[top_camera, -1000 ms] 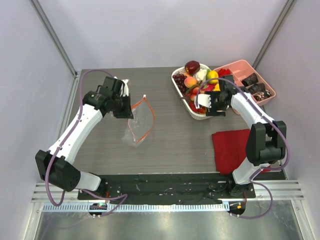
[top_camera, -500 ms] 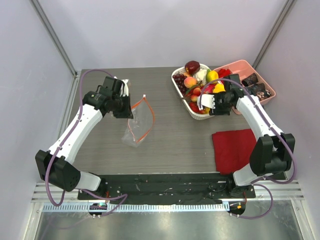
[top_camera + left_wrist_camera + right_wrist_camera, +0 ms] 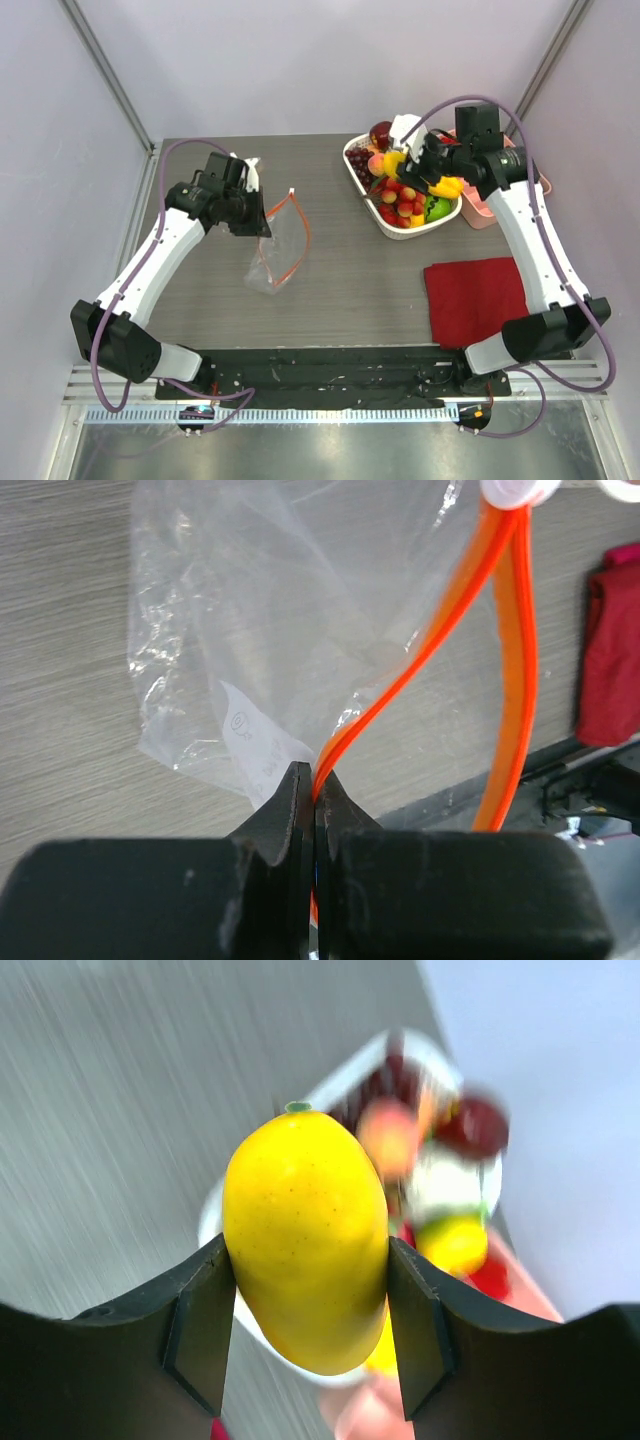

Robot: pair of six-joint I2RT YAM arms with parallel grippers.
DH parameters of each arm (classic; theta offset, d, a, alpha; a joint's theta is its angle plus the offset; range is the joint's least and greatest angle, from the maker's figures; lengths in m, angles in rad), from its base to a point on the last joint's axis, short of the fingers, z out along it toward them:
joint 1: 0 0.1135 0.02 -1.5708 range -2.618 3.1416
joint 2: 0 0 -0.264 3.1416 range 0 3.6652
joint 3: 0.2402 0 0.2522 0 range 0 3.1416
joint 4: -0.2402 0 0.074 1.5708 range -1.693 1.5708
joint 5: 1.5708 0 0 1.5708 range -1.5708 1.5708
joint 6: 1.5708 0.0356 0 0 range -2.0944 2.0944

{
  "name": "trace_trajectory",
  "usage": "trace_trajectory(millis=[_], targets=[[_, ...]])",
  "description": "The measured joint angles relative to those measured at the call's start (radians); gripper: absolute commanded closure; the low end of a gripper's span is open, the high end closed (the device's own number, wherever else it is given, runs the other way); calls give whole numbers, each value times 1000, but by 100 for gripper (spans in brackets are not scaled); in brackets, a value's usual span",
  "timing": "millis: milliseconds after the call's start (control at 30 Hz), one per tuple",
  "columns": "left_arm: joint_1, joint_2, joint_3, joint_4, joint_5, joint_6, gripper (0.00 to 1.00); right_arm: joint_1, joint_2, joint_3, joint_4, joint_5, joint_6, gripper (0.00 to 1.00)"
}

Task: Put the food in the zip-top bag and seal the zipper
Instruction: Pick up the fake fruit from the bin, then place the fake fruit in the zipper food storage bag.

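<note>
Evidently the right gripper [image 3: 443,183], upper right of the top view, clamped the probably slick, firm-looking mango [image 3: 305,1235] across its middle, while the left gripper [image 3: 315,798] pinched the zipper [image 3: 400,690] of the limp zip-top bag [image 3: 250,630].

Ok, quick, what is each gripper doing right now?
Left gripper: closed, pinching the zipper of the zip-top bag.
Right gripper: closed on the yellow mango.

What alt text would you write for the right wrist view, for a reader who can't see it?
Close-up of the right gripper shut on a yellow mango, its black jaws pressing the fruit's two sides. Behind it, out of focus, a white basket holds other fruit on the grey table.
</note>
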Motion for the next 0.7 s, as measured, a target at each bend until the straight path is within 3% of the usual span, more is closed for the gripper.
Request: trace_trajectory(millis=[200,400,533,700], targets=[[32,0,4,13,116,-48,100,174,-92,-18,388,-171,603,80],[38,0,14,29,245,-121,100,270,-79,-74,741,-188,1080,82],[38,-1,14,38,298,-156,100,360,-49,-106,882,-146,1270,83],[40,-1,14,56,338,-187,100,479,-1,-119,928,-87,1353,85]])
